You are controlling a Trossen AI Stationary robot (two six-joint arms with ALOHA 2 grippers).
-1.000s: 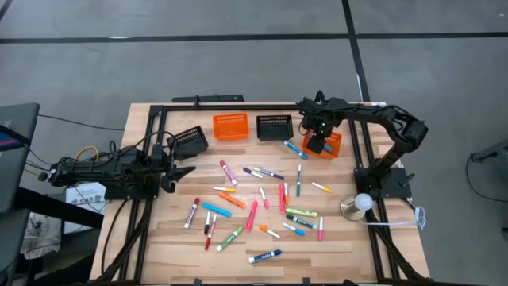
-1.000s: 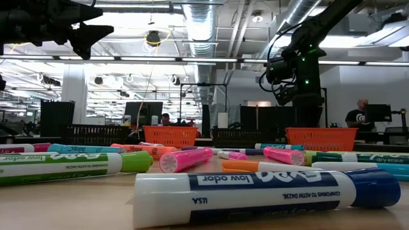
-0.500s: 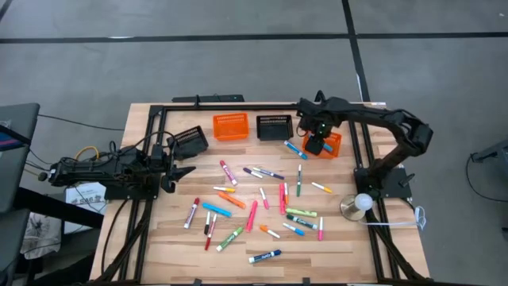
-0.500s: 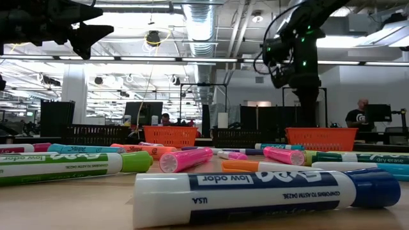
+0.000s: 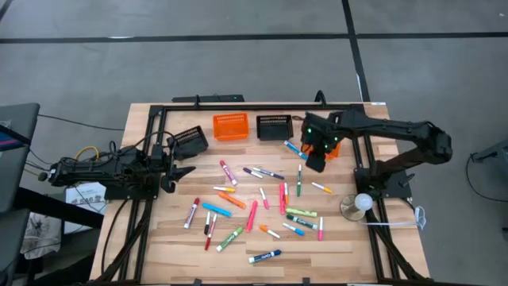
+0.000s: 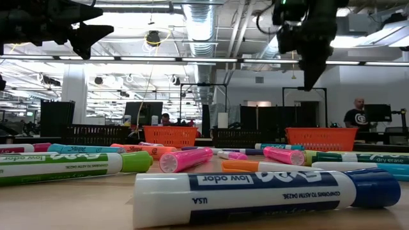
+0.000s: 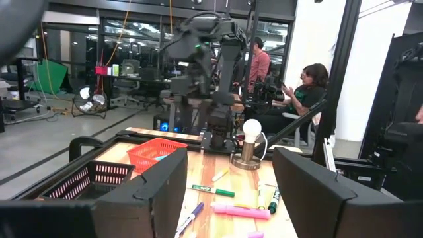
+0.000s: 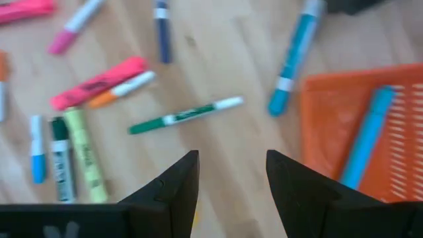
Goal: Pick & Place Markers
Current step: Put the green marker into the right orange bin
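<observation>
Markers (image 5: 254,202) lie scattered flat on the wood table (image 5: 341,238), slim capped sticks pointing every way. Right gripper (image 8: 228,173) hangs empty, fingers parted, a green marker (image 8: 185,115) crosswise just past its tips and a blue one (image 8: 367,135) lengthwise in the orange mesh basket (image 8: 396,112) beside them. Left gripper (image 7: 231,188) waits parted, empty, at the table's left edge.

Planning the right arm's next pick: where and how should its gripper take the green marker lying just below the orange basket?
Grip the green marker at mid-barrel, coming straight down from above, fingers across its slim width. It lies flat on bare wood with clear space on both long sides, and the open right gripper hangs nearby, likely needing only a wrist turn.
</observation>
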